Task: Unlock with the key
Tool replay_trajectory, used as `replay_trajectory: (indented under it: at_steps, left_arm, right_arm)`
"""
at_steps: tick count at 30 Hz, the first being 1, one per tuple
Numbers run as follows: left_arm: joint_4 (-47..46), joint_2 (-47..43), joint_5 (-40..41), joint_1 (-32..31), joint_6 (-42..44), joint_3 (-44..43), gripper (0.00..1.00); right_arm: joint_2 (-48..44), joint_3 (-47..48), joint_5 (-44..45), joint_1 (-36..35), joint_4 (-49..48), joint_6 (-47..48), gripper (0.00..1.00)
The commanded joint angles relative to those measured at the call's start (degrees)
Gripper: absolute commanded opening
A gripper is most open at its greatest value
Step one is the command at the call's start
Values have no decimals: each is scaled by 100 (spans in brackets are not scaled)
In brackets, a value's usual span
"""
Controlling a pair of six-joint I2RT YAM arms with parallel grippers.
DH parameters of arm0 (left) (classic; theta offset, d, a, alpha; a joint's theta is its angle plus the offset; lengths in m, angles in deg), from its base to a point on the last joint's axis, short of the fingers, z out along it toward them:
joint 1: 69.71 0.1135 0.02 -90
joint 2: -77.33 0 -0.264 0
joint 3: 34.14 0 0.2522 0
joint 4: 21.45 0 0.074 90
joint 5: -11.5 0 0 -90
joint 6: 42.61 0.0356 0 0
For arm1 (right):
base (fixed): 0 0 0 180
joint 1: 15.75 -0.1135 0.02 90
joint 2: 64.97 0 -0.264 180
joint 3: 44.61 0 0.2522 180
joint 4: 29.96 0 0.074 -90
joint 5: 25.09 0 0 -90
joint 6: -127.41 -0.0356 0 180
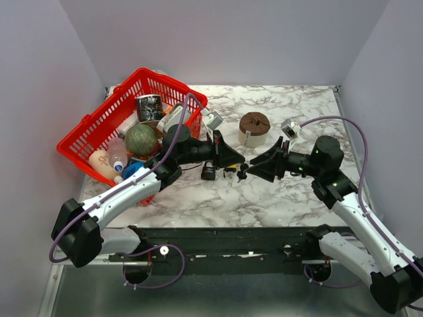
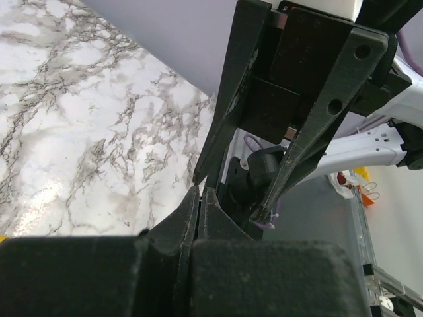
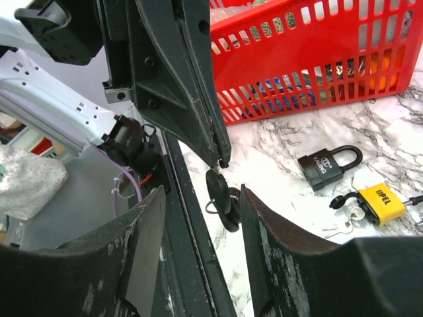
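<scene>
Padlocks two, black padlock (image 3: 328, 168), yellow padlock (image 3: 377, 203), key (image 3: 217, 187) hanging from left tool (image 3: 221, 161)

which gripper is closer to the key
Left. The left gripper is pinching the key at its tips; the right gripper is open, its fingers either side, not touching.

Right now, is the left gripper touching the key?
Touching. The right wrist view shows the left gripper closed at its tips on the key, whose black head hangs straight down from the pinch point above the table.
</scene>
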Motion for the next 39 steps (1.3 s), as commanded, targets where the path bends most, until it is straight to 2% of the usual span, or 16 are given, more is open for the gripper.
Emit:
replay_trajectory:
  at_steps: [1,7,14,19,22,23,26,27,28,29,30,31,34,37,38,39]
  left_arm:
    - [-278,-60,-166,19,15,-20,0]
    - [-296,-34,-201,19,24,-20,0]
    - [-349,10,-289,19,-12,-28,0]
    - [-349,28,-298,19,-20,-20,0]
    - [-349,37,-324,19,-20,-29,0]
    - [-340,28,-324,19,-20,-37,0]
    - [-322,10,-307,19,58,-37,0]
    - [-227,2,-246,19,94,-46,0]
    - [-147,2,-184,19,181,-90,4]
    - [36,10,-123,19,251,-99,14]
    - [134,10,-53,19,417,-116,27]
    - [213,19,113,19,497,-151,46]
    - [634,37,578,-25,901,-230,80]
    - [1214,80,1194,-157,1471,-353,89]
    - [1581,107,1901,-357,1613,-406,89]
    - [1724,133,2230,-472,1736,-441,90]
  right_arm:
    - [55,-89,74,-55,264,122,57]
    - [213,-159,126,-151,62,113,54]
    - [328,-221,82,-248,-237,-19,38]
    - [372,-256,39,-266,-457,-116,36]
    - [442,-239,3,-275,-492,-133,21]
    - [451,-239,-32,-292,-527,-159,12]
    - [442,-274,-49,-292,-615,-212,1]
    - [442,-282,-32,-283,-633,-230,1]
    - [433,-300,3,-283,-650,-256,1]
    - [442,-326,177,-283,-650,-291,1]
    - [451,-327,301,-292,-650,-396,1]
    - [460,-370,389,-283,-668,-397,1]
    - [538,-388,723,-248,-659,-292,1]
    - [600,-449,803,-73,-659,-274,1]
    - [592,-493,812,41,-668,-265,1]
    - [583,-520,803,103,-659,-256,1]
